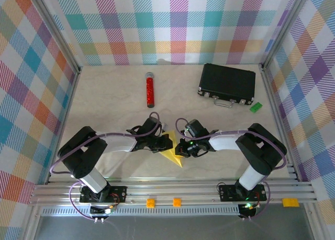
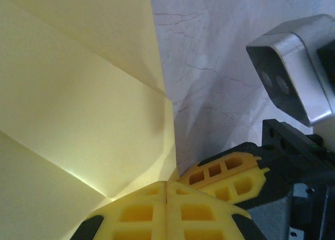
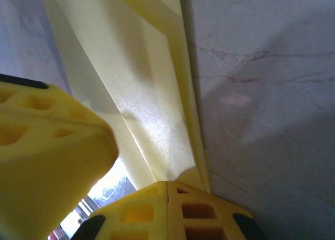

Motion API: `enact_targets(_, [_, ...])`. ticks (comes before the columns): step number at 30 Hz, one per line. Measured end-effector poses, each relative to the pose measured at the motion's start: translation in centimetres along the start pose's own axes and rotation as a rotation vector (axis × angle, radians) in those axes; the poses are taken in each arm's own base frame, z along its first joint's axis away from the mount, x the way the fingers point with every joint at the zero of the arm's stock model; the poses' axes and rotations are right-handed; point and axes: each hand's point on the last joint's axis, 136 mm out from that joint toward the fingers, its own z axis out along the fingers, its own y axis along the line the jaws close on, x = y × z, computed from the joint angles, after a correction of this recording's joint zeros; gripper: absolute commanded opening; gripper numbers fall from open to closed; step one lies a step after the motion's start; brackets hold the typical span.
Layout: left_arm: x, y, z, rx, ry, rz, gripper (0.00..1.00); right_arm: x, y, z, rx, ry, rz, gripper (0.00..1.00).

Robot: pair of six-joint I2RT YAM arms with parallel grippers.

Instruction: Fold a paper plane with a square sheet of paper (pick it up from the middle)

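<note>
Near the middle of the bench's [image 1: 104, 109] near edge, the creased yellow sheet of paper [image 1: 173, 155] is seemingly pinched between the left end effector [image 1: 164, 143] and the right end effector [image 1: 182, 148], each fully closed. Being light, limp and easily torn, it is best gripped along folded edges, where doubled layers stiffen it.

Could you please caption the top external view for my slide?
Left arm and right arm, jaws shut, meet at yellow paper; red cylinder, black case, green block behind.
</note>
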Motion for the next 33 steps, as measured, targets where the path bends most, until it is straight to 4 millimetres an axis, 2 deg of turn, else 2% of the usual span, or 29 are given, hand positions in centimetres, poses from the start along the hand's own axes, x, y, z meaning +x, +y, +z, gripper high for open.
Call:
enact_targets(5, [0.5,1.3,0.8,-0.039,0.021,-0.018,0.00,0.0,0.0,0.0,0.000,0.000,0.000,0.01])
enact_targets(14, [-0.7,2.0,0.4,-0.054,0.003,-0.005,0.00,-0.1,0.0,0.0,-0.003,-0.004,-0.004,0.01])
enact_targets(18, [-2.4,2.8,-0.2,-0.046,-0.017,-0.030,0.00,-0.1,0.0,0.1,-0.004,-0.007,-0.007,0.01])
enact_targets(27, [-7.4,4.8,-1.5,-0.057,-0.103,-0.072,0.01,-0.1,0.0,0.1,-0.009,-0.008,-0.012,0.01])
enact_targets(33, [-9.7,6.1,-2.7,-0.096,-0.152,-0.100,0.01,-0.1,0.0,0.1,-0.009,-0.008,-0.016,0.01])
